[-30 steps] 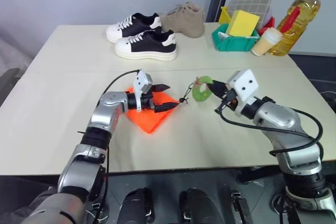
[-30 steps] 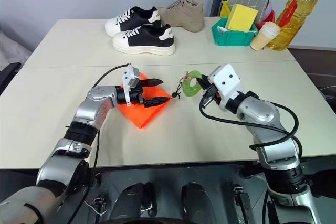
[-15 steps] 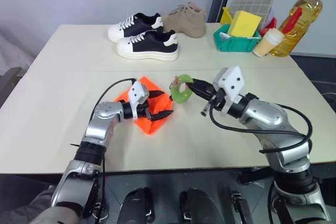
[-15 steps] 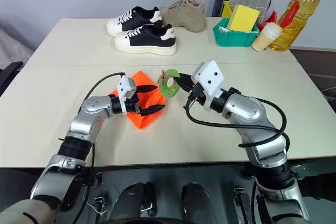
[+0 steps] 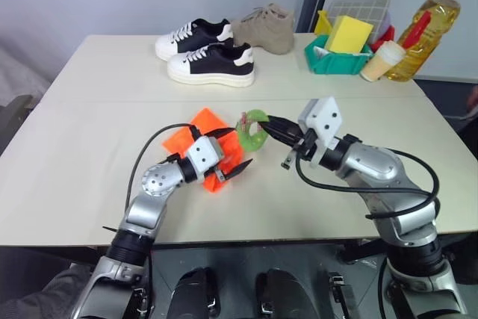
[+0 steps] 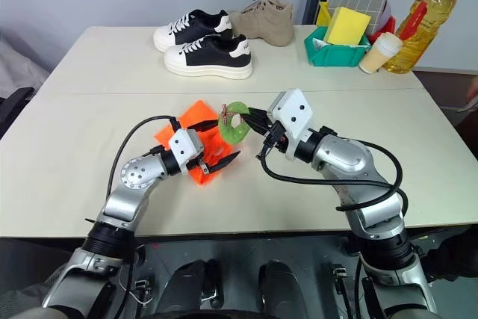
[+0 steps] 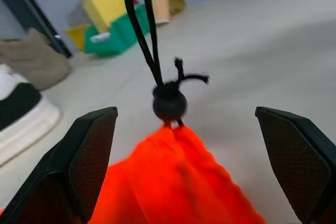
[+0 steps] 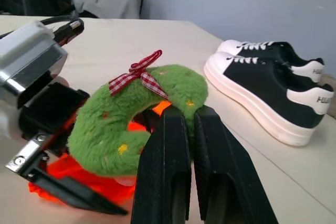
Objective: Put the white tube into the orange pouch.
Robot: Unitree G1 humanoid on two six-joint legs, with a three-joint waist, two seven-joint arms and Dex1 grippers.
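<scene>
The orange pouch [image 5: 203, 134] is lying on the table [image 5: 89, 147], its black cord [image 7: 142, 30] running up to the green tag [image 5: 252, 128], which the right gripper [image 5: 270, 122] is pinching. I cannot tell where the white tube is. The left gripper [image 5: 233, 152] is hovering spread at the pouch's mouth; opening it seems the step in hand, and next that mouth needs spreading.

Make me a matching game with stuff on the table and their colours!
Things:
1. pouch
2. fuzzy wreath tag
3. oil bottle
4. ankle boot

Colours:
A. yellow
B. beige
C. orange
D. green

Pairs: 1-C, 2-D, 3-A, 4-B
</scene>
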